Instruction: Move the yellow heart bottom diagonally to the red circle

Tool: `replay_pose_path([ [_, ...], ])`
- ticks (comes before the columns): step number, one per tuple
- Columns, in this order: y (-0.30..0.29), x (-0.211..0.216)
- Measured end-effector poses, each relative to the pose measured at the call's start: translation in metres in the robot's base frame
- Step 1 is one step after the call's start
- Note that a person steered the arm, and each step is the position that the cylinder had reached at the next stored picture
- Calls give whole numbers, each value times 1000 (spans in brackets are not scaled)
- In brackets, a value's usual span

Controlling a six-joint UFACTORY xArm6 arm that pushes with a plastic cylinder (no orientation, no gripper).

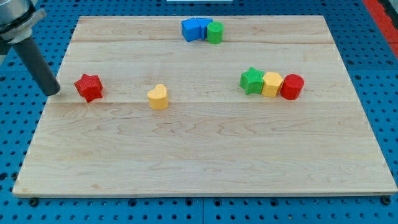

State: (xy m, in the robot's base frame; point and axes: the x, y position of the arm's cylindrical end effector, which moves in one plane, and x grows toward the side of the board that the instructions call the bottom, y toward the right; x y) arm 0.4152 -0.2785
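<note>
The yellow heart (158, 96) sits on the wooden desk (205, 155), a little toward the view's left of the middle, and everything else can be placed from it. Toward the view's left of the heart, near but apart, lies a red star (89, 87), and just beyond that star, at the desk's left edge, the dark rod comes down with my tip (54, 92) close beside the star, though I cannot tell if it touches; the star stands between my tip and the heart. There is no gripper on this arm, only the rod, so nothing spreads or pinches. Well off to the view's right of the heart stands a row of three blocks pressed side by side: a green star (252, 81) nearest the heart, a yellow block (272, 84) in the middle, and the red circle (291, 86) at the far end. So the green star and the yellow block lie in the straight line between heart and circle. Up toward the view's top from the heart, near the desk's far edge, a blue block (195, 29) touches a green cylinder (215, 32). The heart's rounded lobes appear to face the view's upper right and its narrower end the lower left, so its long axis seems to run along that diagonal, though the block is small and this is hard to be sure of.
</note>
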Motion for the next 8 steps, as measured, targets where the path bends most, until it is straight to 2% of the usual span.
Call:
replay_pose_path([
  [1, 27, -1],
  [4, 174, 37],
  [7, 276, 1],
  [8, 326, -5],
])
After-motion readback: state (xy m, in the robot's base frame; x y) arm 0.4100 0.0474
